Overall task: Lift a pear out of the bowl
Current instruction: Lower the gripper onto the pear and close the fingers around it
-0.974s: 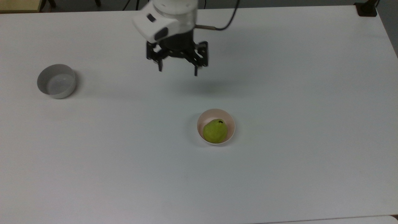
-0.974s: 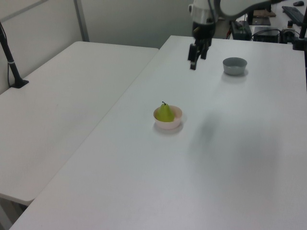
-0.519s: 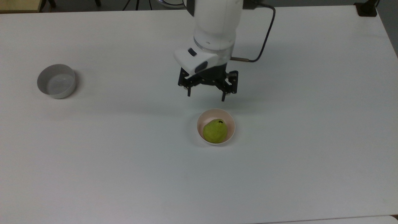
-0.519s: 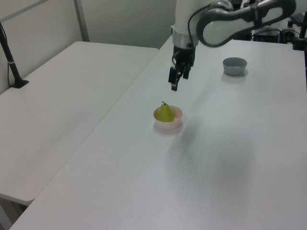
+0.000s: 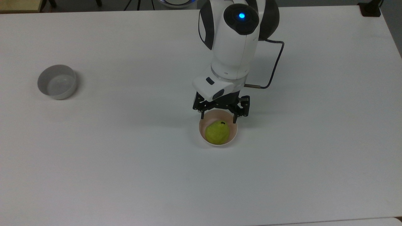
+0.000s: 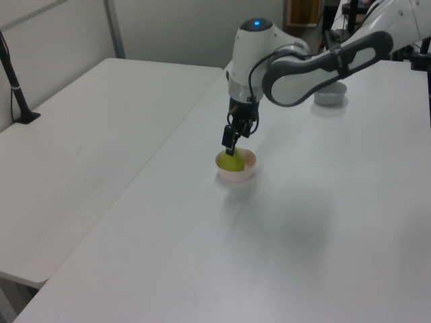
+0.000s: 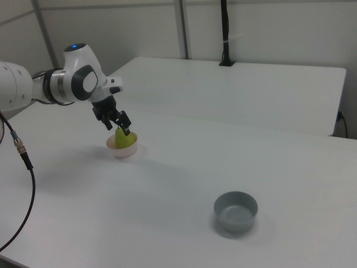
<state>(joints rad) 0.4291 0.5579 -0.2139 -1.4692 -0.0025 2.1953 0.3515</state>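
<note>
There are 2 bowls and 1 pear on the white table (image 5: 94, 157). The pear (image 5: 216, 132) is yellow-green and it stands upright inside the pink bowl (image 5: 233, 135), with its dark stem end on top. In the top view this bowl is a little below the middle of the table. The grey bowl (image 5: 57, 81) is well apart from it, near the top view's left edge, and nothing is inside it.

There is 1 robot arm (image 5: 235, 40), white, with 1 black gripper (image 5: 218, 119). The gripper hangs just above the pink bowl, at the far side of its rim in the top view. Its 2 fingers are spread wide, 1 finger tip on each side of the upper part of the pear, and they do not hold anything. In the left view the gripper (image 6: 229, 143) is directly over the pear (image 6: 234, 162). In the right view the gripper (image 7: 122, 129) partly covers the top of the pear (image 7: 122, 139), so I cannot tell if a finger touches it.
</note>
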